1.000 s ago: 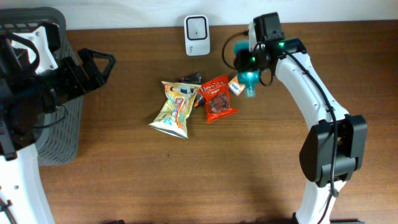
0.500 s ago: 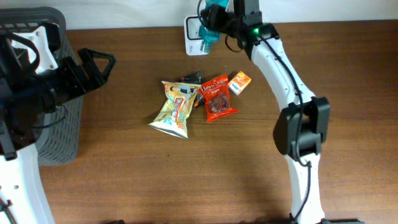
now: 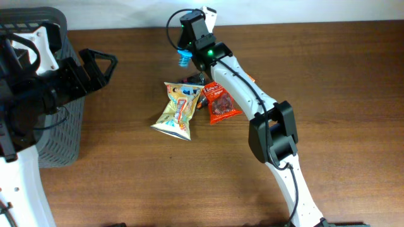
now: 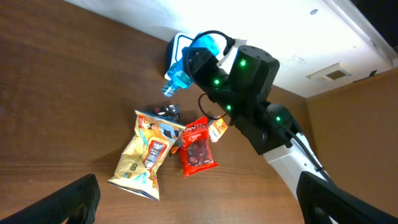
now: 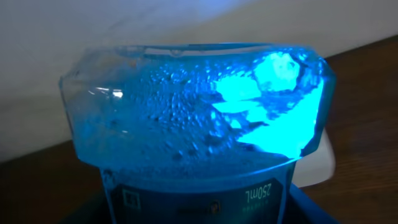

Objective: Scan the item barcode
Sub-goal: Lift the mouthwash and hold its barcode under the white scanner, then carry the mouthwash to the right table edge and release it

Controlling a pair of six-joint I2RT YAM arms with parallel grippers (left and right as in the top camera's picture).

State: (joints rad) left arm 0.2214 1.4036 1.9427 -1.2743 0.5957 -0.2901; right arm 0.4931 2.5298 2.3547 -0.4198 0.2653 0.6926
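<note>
Lying nearest on the table, a yellow snack bag [image 3: 178, 108] and a red snack bag [image 3: 221, 102] are seen side by side. Farther back at the left, the left gripper [image 3: 101, 65] is held fully spread and empty beside the mesh bin [image 3: 60, 135]. A blue bottle [image 4: 188, 60] is pinched in the right gripper [image 3: 191, 45], just in front of the white scanner [image 4: 175, 45] at the far edge. Presentation is judged to be in hand; next, the barcode must be turned toward the scanner and steadied.

Surface: wooden table [image 3: 126, 183]
Back edge: white scanner [image 4: 176, 45]
Centre: yellow snack bag [image 3: 178, 110] beside red snack bag [image 3: 222, 106]
Nearby: orange box [image 4: 217, 129]
</note>
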